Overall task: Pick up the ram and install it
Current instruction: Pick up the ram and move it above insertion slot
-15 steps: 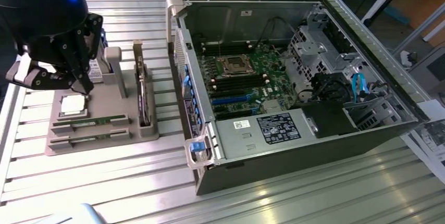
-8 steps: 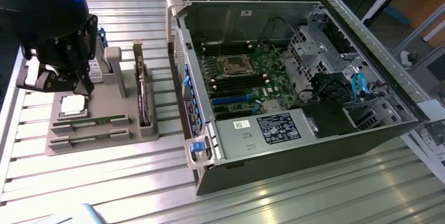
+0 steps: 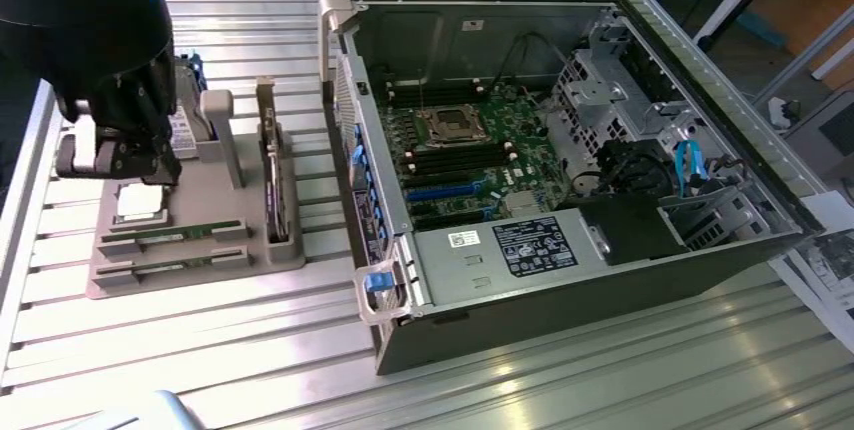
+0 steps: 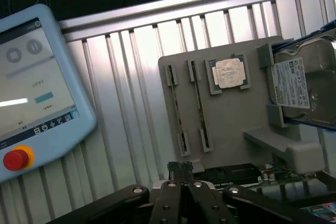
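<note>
Two green ram sticks lie on edge in the slots of a grey holder tray, one behind the other. From the wrist they appear as two thin strips. My gripper hangs above the tray's near side, short of the square silver processor chip, well above the sticks. Its fingers are shut with nothing between them. The open computer case lies at the exterior view's right, its motherboard exposed.
The tray also holds a dark upright expansion card and a hard drive. A light blue teach pendant with a red button lies on the ribbed metal table beside the tray.
</note>
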`<state>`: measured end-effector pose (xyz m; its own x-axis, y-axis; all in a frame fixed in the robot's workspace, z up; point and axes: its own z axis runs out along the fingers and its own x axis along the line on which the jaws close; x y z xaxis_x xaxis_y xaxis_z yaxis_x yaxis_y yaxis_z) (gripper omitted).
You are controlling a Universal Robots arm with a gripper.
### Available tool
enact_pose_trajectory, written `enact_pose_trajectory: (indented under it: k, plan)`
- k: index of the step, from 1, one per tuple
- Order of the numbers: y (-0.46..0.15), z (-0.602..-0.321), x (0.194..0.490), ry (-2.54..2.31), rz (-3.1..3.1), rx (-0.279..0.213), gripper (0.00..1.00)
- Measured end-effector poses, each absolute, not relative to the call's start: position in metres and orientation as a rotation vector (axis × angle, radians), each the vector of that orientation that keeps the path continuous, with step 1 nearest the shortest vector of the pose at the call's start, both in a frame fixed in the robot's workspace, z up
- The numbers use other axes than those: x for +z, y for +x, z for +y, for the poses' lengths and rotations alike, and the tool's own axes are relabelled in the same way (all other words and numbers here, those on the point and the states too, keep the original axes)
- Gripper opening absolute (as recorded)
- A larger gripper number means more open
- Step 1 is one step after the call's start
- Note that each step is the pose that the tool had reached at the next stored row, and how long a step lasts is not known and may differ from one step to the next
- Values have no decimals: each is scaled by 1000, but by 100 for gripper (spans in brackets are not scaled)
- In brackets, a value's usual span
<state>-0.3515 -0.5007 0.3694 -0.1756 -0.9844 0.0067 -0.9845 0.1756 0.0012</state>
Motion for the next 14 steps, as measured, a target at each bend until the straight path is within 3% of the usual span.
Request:
enact_pose_trajectory:
  k: [9, 10, 11, 14]
  plan:
    - [-352, -501, 369, 2134, -2297, 7, 11]
    - [-351, -501, 369, 2138, -2293, 7, 17]
    - [-351, -501, 369, 2143, -2289, 7, 30]
    - [-352, -501, 369, 2152, -2281, 7, 36]
